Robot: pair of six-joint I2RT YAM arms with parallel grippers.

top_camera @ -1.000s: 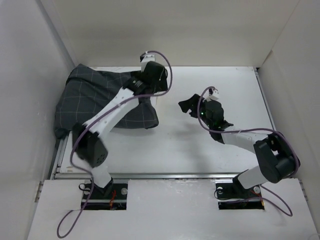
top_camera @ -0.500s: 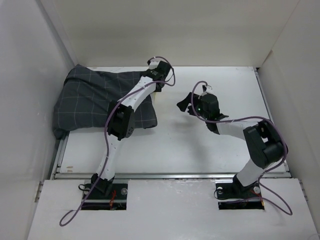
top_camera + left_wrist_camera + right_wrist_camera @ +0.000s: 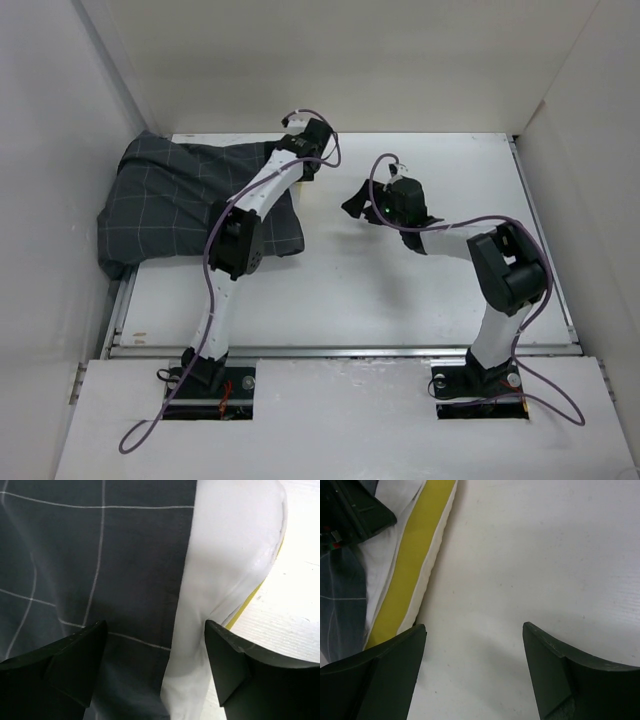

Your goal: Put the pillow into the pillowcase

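Cream pillow (image 3: 225, 555) protrudes from gridded charcoal pillowcase (image 3: 100, 555); left hand (image 3: 155, 630), right hand (image 3: 474, 627) both apart.

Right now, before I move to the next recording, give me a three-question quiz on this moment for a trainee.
1. How much of the pillow shows outside the pillowcase?
A) one end, with its yellow edge
B) none of it
C) all of it
2. True or false: the right gripper is shut on the pillow.
3. Which gripper hangs over the pillowcase's open edge?

Key: 1 A; 2 false, its jaws are open over the bare table beside the pillow; 3 the left gripper.
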